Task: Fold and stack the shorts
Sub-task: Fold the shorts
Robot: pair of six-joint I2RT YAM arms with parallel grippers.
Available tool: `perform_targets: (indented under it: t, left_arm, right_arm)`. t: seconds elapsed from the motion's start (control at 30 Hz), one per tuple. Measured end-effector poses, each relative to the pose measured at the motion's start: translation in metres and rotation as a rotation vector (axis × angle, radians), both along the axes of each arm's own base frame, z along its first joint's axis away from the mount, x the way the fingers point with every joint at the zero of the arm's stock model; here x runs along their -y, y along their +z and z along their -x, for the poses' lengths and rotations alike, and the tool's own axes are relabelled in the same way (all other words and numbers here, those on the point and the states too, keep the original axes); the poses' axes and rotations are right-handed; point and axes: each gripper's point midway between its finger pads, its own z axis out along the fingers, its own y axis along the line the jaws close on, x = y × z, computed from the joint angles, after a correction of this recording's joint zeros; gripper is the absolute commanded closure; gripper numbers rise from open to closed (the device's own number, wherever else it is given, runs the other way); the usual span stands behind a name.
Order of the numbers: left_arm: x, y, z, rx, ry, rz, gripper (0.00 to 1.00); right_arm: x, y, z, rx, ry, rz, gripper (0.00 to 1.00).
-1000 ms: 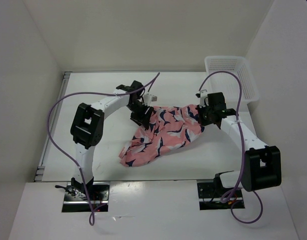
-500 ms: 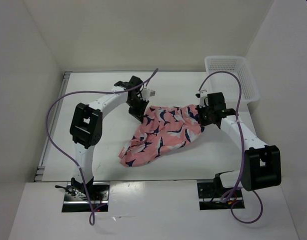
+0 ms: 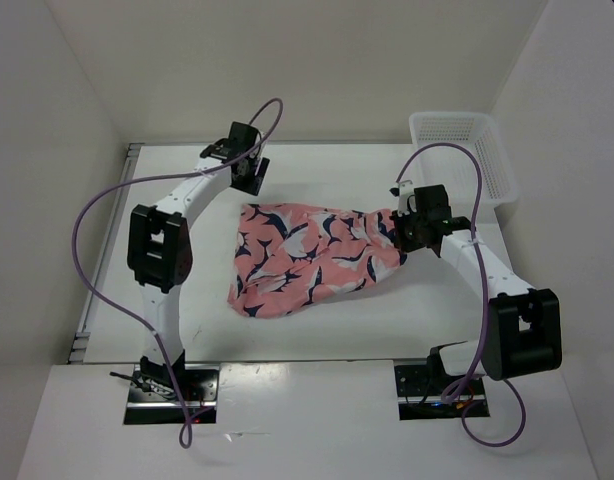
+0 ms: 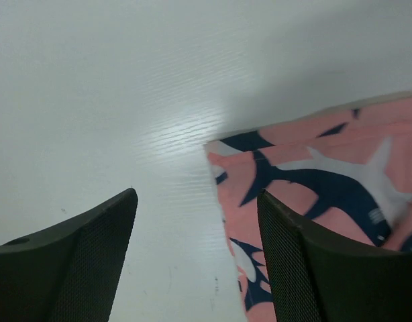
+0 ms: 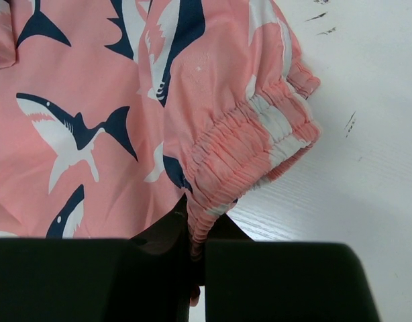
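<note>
The shark-print shorts (image 3: 307, 260) lie only partly on the table (image 3: 337, 180), soft, light and floppy. The right gripper (image 5: 194, 235) pinches their elastic waistband (image 5: 260, 134), probably the firmest hold. The left gripper (image 4: 196, 196) gapes empty beside the opposite corner (image 4: 216, 149).

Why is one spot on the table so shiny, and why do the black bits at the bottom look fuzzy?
Left wrist view: light glares off the table beside the shorts, and the left fingers look blurry, probably too close to the lens. Right wrist view: the shorts are sharp, the right fingers dark and soft.
</note>
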Motion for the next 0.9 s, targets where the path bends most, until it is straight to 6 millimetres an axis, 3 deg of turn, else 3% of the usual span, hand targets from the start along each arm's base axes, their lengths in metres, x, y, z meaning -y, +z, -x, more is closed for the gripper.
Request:
perform_targets:
  t: [0.1,0.2,0.27,0.37,0.43,0.5,0.63,0.9]
  left_arm:
    - [0.029,0.016,0.007,0.027,-0.066,0.033,0.23]
    - [0.083,0.029,0.031,0.013,-0.204,0.1,0.25]
    - [0.127,0.032,0.054,-0.008,-0.314,0.136,0.23]
    - [0.188,0.018,0.103,-0.079,-0.482,0.166,0.2]
    - [0.214,0.005,0.133,-0.133,-0.567,0.175,0.19]
    - [0.224,-0.007,0.15,-0.173,-0.605,0.17,0.18]
    - [0.222,-0.028,0.157,-0.217,-0.605,0.157,0.15]
    - [0.221,-0.068,0.137,-0.178,-0.559,0.082,0.16]
  right_arm:
    - [-0.001,0.0,0.0,0.0,0.002,-0.003,1.0]
    - [-0.001,0.0,0.0,0.0,0.002,-0.003,1.0]
    - [-0.001,0.0,0.0,0.0,0.002,-0.003,1.0]
    - [-0.001,0.0,0.0,0.0,0.002,-0.003,1.0]
    - [-0.001,0.0,0.0,0.0,0.002,-0.003,1.0]
    - [-0.001,0.0,0.0,0.0,0.002,-0.003,1.0]
    - [-0.001,0.0,0.0,0.0,0.002,-0.003,1.0]
    - [-0.001,0.006,0.0,0.02,0.002,-0.006,1.0]
